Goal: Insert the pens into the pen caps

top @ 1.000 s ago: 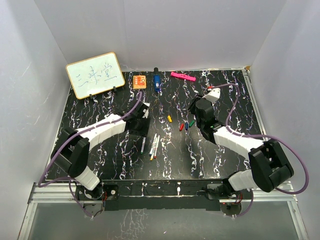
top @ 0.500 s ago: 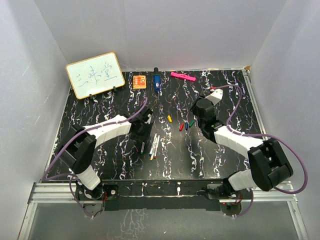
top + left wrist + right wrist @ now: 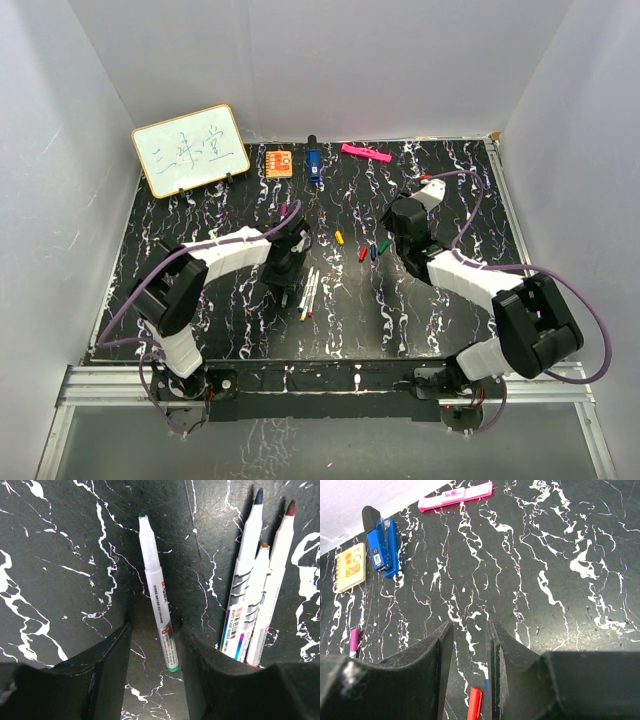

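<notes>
Between the left gripper's (image 3: 155,629) spread fingers lies a pen (image 3: 157,595), three more pens (image 3: 256,590) right of it, while a red cap (image 3: 474,703) shows between the right gripper's (image 3: 469,626) parted fingers.

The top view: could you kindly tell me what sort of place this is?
Probably a robot test cell: a black marbled table boxed in by white walls, a left arm and right arm bolted at its near edge, a whiteboard propped behind.
</notes>
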Robot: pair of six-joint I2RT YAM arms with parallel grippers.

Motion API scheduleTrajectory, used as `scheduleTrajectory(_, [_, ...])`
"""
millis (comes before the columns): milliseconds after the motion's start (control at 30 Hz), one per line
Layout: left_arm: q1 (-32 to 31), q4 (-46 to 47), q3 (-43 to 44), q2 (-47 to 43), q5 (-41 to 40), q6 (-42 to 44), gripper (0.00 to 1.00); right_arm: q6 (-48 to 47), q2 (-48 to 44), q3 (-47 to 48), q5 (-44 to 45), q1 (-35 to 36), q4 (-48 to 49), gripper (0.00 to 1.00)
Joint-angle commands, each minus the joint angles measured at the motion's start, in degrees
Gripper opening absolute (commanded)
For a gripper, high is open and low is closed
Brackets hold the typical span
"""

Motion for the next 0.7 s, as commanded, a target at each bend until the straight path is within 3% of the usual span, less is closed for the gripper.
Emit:
scheduleTrajectory(0, [-0.25, -1.10, 2.54, 1.96, 1.56, 0.90, 0.41, 0.93, 0.43, 0.38, -0.14, -0.37, 1.51, 0.31])
scheduleTrajectory(367, [-0.24, -1.43, 5.57, 8.05, 1.30, 2.19, 0.35, 1.12, 1.67, 0.56, -1.47, -0.46, 2.75, 0.30])
scheduleTrajectory(667, [-0.49, 0.51, 2.23, 10.78, 2.52, 1.75, 0.05, 1.29, 1.79, 0.43, -0.65, -0.62, 2.53, 0.30])
